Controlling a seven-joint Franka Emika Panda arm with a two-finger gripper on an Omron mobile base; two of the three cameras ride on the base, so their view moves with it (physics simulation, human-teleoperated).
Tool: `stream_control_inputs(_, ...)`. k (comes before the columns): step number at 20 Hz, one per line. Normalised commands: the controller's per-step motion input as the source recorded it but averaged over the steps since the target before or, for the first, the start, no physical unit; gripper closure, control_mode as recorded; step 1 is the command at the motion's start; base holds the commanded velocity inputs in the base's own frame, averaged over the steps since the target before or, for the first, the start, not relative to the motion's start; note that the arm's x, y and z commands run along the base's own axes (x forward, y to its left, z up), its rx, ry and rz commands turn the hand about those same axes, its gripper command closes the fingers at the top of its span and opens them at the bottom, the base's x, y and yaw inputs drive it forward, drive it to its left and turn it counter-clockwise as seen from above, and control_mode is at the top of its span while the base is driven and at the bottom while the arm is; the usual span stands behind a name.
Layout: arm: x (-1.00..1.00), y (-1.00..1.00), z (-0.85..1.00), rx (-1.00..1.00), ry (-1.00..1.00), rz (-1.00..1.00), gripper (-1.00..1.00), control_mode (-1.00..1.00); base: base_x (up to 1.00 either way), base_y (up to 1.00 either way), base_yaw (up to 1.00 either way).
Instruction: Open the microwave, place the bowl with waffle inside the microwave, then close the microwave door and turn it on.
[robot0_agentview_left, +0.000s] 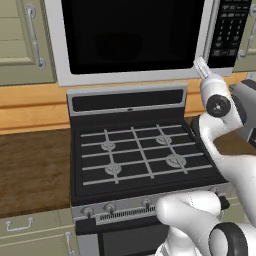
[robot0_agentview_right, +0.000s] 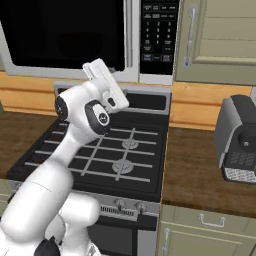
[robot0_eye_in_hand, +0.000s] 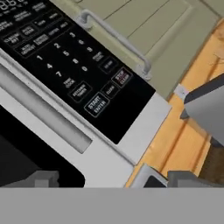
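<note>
End effector (robot0_eye_in_hand: 105, 177) raised near closed light-grey microwave (robot0_agentview_left: 135, 40), fingers spread, empty. Black keypad strip (robot0_eye_in_hand: 65, 65) ahead. Black gas stove (robot0_agentview_left: 140, 150) and brown wooden counter (robot0_agentview_left: 30, 170) below; beige cabinets (robot0_agentview_right: 220, 40) alongside.

I'm in a home kitchen: a black gas stove (robot0_agentview_left: 142, 152) sits between wooden tabletop (robot0_agentview_left: 32, 167) runs, a microwave (robot0_agentview_left: 135, 37) hangs above it, beige cabinets (robot0_agentview_right: 220, 40) flank it, a coffee machine (robot0_agentview_right: 239, 140) stands nearby
</note>
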Motion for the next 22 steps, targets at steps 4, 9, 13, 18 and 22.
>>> stream_control_inputs(4, -0.57, -0.75, 0.99, 0.61, 0.26, 0.26, -1.00, -1.00, 0.00, 0.00, 0.00)
stream_control_inputs(9, -0.48, -0.45, 0.70, 0.57, 0.09, 0.15, -1.00, -1.00, 0.00, 0.00, 0.00)
stream_control_inputs(13, -0.03, 0.02, 0.07, 0.37, 0.01, 0.01, -1.00, -1.00, 0.00, 0.00, 0.00)
stream_control_inputs(18, -0.03, 0.00, -0.09, 0.22, 0.09, 0.21, -1.00, -1.00, 0.00, 0.00, 0.00)
stream_control_inputs(22, 0.00, -0.01, 0.00, 0.03, -0.01, 0.07, -1.00, -1.00, 0.00, 0.00, 0.00)
